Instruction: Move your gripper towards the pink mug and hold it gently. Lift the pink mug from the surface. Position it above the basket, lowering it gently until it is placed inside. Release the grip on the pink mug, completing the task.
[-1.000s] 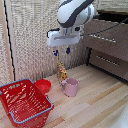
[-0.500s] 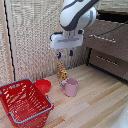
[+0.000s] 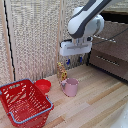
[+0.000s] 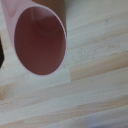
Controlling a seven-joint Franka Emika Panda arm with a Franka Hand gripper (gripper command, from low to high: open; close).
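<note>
The gripper (image 3: 73,61) hangs above the mug (image 3: 70,87) with open air between them. A small patterned object (image 3: 62,73) stands just beside the mug, on its wall side. A red bowl (image 3: 43,86) sits between mug and basket (image 3: 25,104). The basket top is open. Bare floor (image 3: 100,97) lies toward the exterior view's right.

Pink mug (image 3: 71,87): pale pink, upright, open mouth up, handle toward the exterior view's left, standing on the wooden counter (image 3: 95,102). Basket (image 3: 24,103): red lattice, blue-grey rim, lying well apart toward the exterior view's left.
</note>
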